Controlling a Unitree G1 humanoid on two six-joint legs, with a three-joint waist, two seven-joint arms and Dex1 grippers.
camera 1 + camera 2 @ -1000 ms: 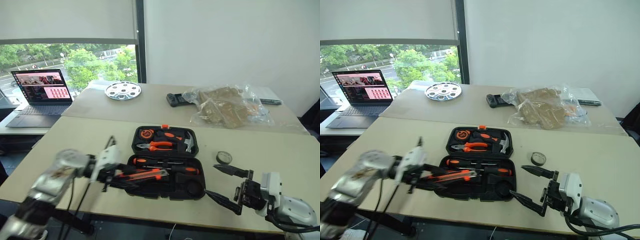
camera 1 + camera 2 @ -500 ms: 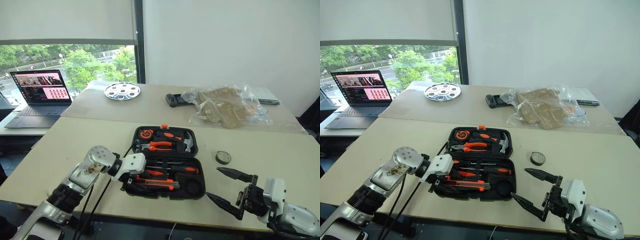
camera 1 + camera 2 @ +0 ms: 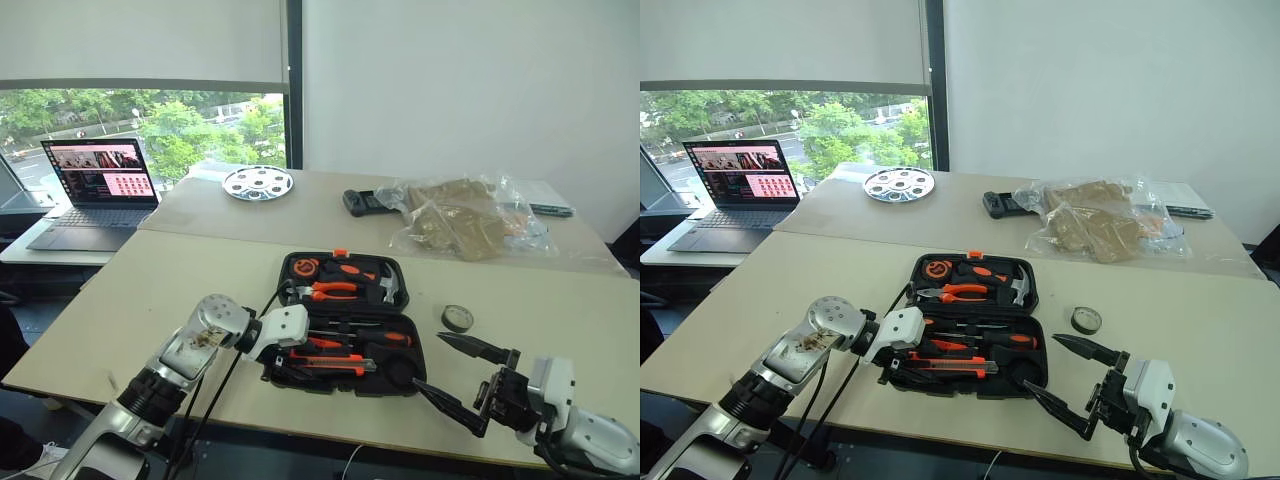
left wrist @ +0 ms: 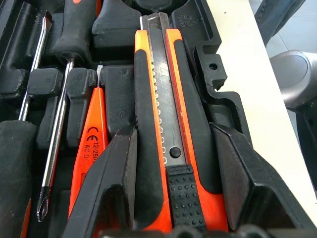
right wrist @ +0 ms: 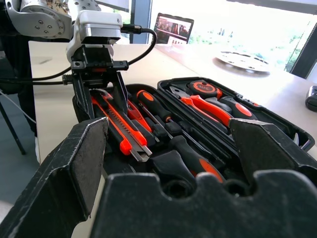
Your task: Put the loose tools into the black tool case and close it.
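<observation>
While the left gripper is reaching in over the near-left edge of the open black tool case, its fingers are clamping the utility knife by its sides, and the knife is lying along the front slot of the case's near half, blade end pointing toward the case's right side. Right beside it in the left wrist view, the slim orange tester screwdriver is sitting in its own moulded slot, and next to that a screwdriver with a steel shaft is lying in the tray too. Further into the case a black-and-orange screwdriver is resting across the near half, and the far half is holding the orange-handled pliers, a small hammer and an orange-faced tape measure. The lid is lying flat open, not shut.

Moving right, the small black tape roll is sitting on the surface just beside the case's right edge, outside it. Near the front-right corner, the right gripper is hovering with its fingers spread wide and nothing between them, pointing toward the case but apart from it.

Way back, a laptop is sitting far left, a round metal plate in the middle, and a crinkly plastic bag off right.
</observation>
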